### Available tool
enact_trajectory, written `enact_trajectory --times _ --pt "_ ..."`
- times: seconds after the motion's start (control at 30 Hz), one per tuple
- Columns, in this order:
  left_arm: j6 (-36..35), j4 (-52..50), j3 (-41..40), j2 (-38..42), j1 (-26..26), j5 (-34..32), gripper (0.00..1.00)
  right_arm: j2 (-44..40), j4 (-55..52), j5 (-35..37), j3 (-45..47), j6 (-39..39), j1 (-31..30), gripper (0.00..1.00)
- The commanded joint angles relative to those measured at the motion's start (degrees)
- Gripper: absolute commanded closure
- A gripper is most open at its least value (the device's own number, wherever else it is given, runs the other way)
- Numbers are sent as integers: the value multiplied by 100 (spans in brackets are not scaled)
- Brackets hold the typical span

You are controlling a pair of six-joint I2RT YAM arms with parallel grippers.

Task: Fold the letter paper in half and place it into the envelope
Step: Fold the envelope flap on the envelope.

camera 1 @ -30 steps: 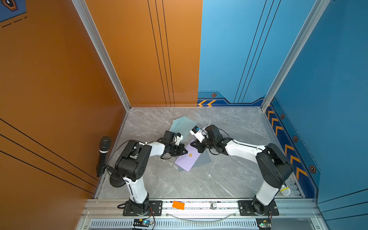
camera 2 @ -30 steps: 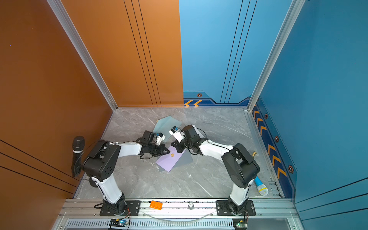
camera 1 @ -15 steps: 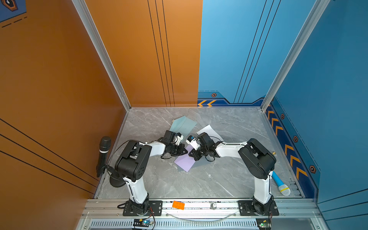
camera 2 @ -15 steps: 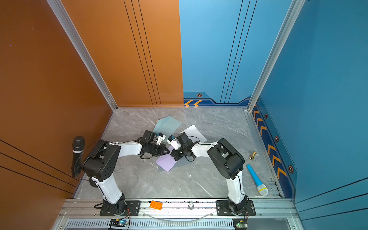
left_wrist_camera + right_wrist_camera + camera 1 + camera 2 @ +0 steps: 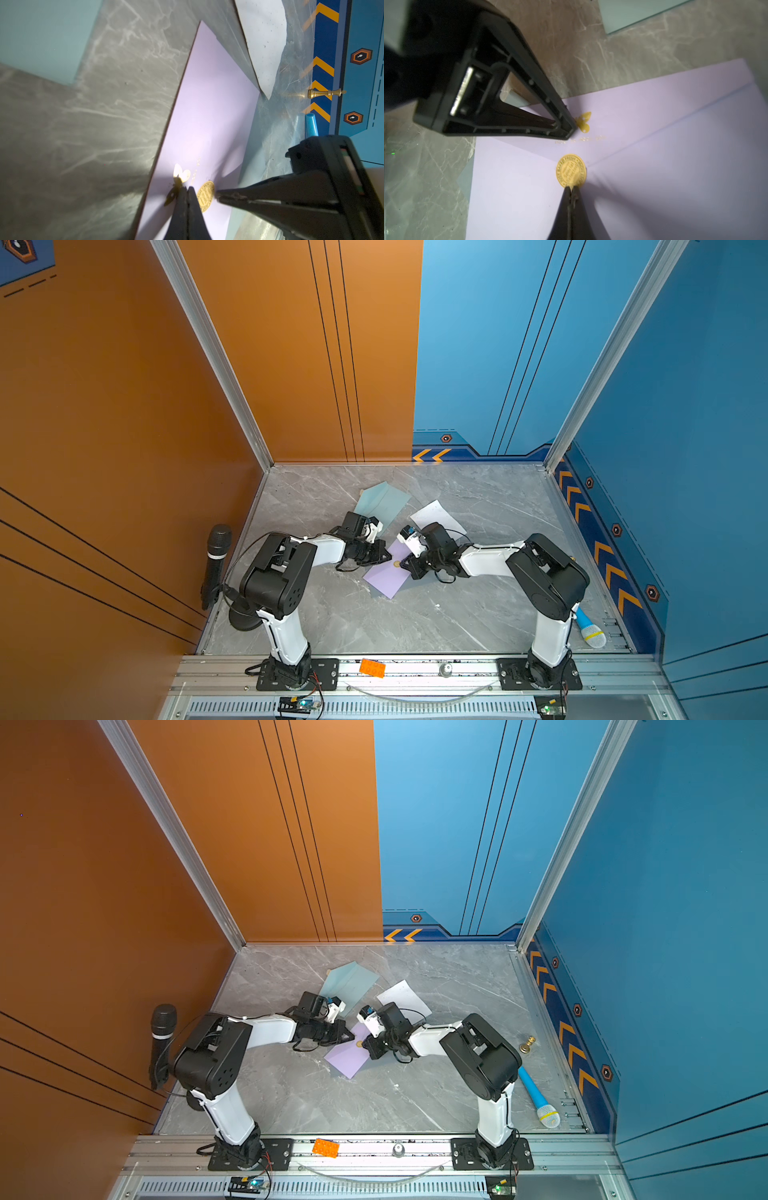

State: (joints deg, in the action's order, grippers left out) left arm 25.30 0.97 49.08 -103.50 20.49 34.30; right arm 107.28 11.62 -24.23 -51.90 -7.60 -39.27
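One letter paper, white, lies flat and unfolded on the marble table, on the far side and a little right of centre. Its near corner is hidden under my right wrist. Its long axis seems to slant from far-left to near-right, though I hold that loosely. Just beside it, nearer my bases, is the lavender envelope. It lies back up with the flap down, and a gold seal sits at the flap's point. The envelope's long axis runs near-left to far-right. Both top views show my claws meeting over it. My left claw is clenched, with its tip down on the envelope by the printed gold butterfly. My right claw is also clenched, its tip touching the seal's edge. I cannot tell whether it has caught any of the flap. A pale teal sheet lies beyond my left wrist. Judgement: folding is not begun. The paper lies behind my right claw, away from the rail, so the right arm is the nearer one. The left arm would have to cross the envelope.
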Motion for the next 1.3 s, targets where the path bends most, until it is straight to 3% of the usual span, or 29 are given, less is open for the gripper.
enact_trajectory --times 0.0,0.37,0.83,1.13,1.27 --pt "-139 -595 -265 -187 15 -671 100 -11 -500 181 312 -157 152 99" --pt "-161 -660 -172 -119 104 -712 100 -44 -849 127 -646 66 -381 97" --pt "-218 -736 -236 1 139 -801 100 647 -579 346 -565 -653 76 96" --pt "-247 -768 -271 267 133 -859 100 -181 -476 -36 -237 -573 301 90" --pt "-171 -686 -156 1070 91 -853 90 -863 -948 250 -312 -539 480 84"
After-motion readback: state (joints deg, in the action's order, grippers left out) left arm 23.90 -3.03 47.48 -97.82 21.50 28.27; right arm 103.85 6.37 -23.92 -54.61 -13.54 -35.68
